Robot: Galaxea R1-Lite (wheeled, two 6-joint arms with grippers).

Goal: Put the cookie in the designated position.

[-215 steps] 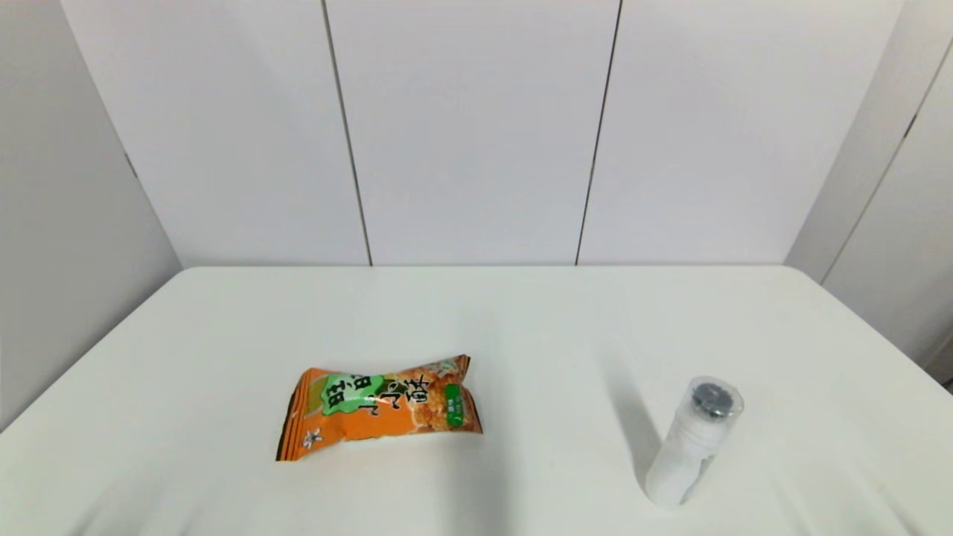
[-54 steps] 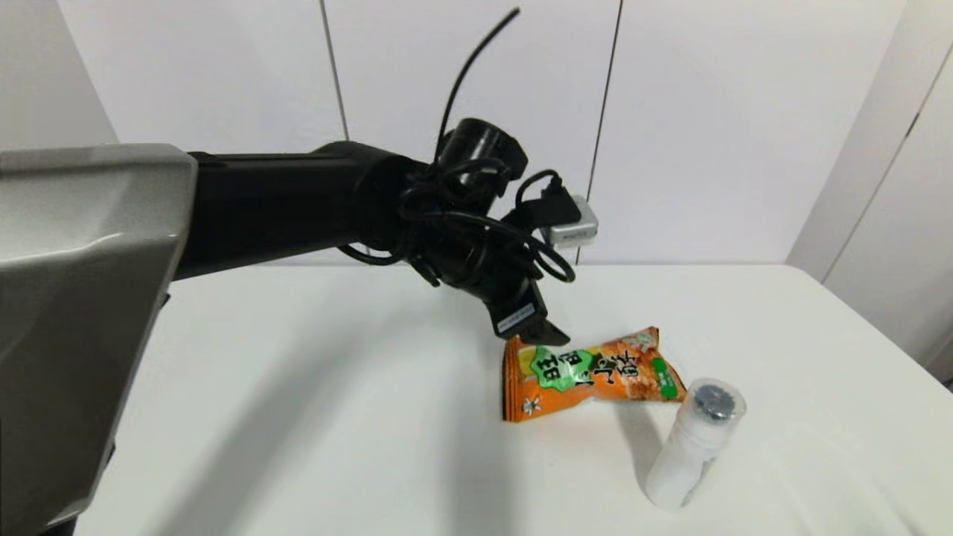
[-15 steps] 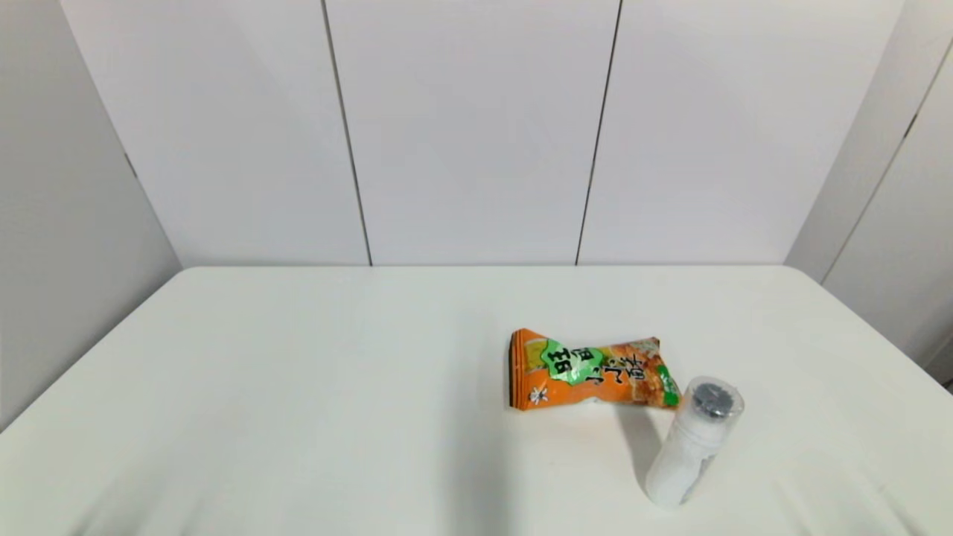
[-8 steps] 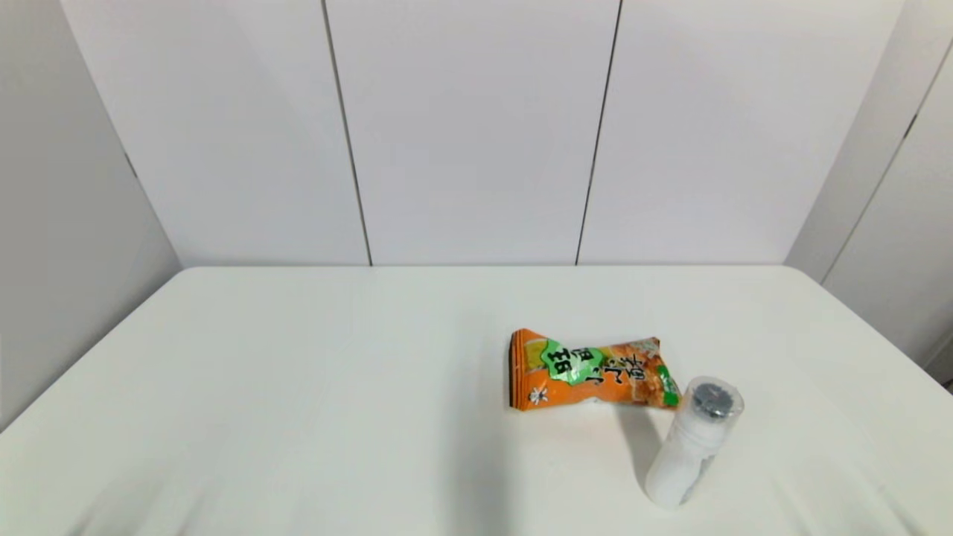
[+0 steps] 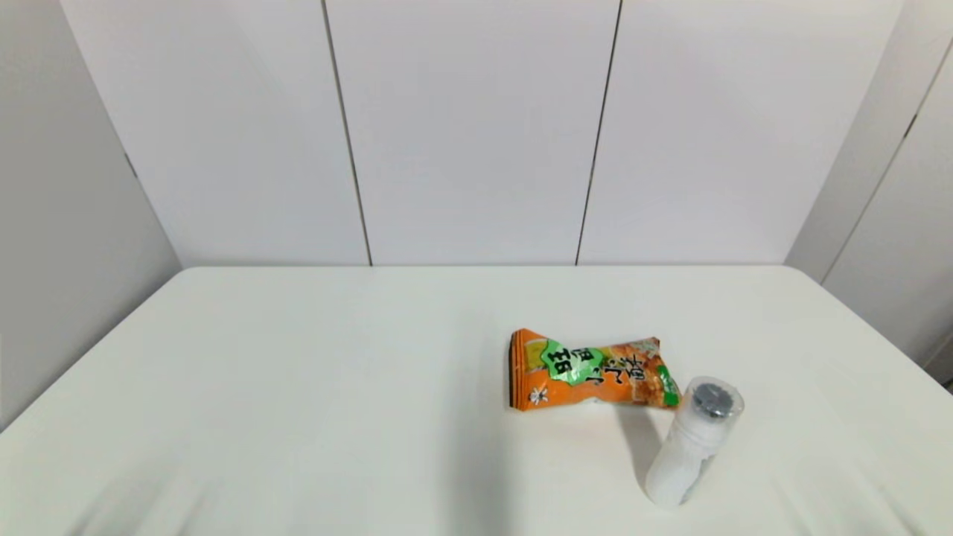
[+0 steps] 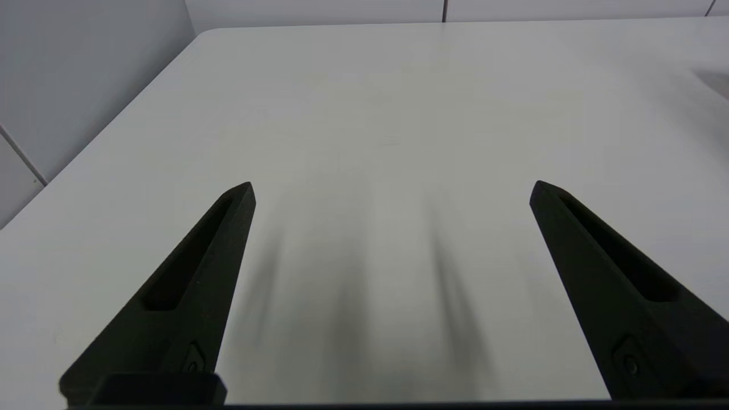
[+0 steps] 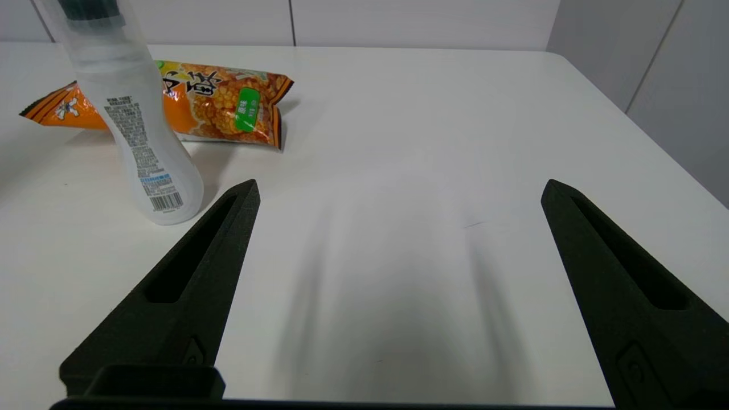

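Observation:
The cookie [image 5: 592, 369], a crinkly orange packet with a green patch and black characters, lies flat on the white table right of centre, its right end just behind the white bottle [image 5: 692, 443]. The right wrist view shows the cookie [image 7: 228, 105] partly hidden behind the bottle [image 7: 142, 131]. Neither arm shows in the head view. My left gripper [image 6: 392, 188] hangs open over bare table at the near left. My right gripper [image 7: 398, 185] is open too, low over the near right, with nothing between its fingers.
The upright white bottle with a dark cap stands close to the cookie's right end. The table [image 5: 298, 387] has rounded far corners and white wall panels behind it. Grey walls flank both sides.
Over the last second nothing has moved. Earlier the left arm carried the cookie from the left of centre to beside the bottle, then withdrew out of the head view.

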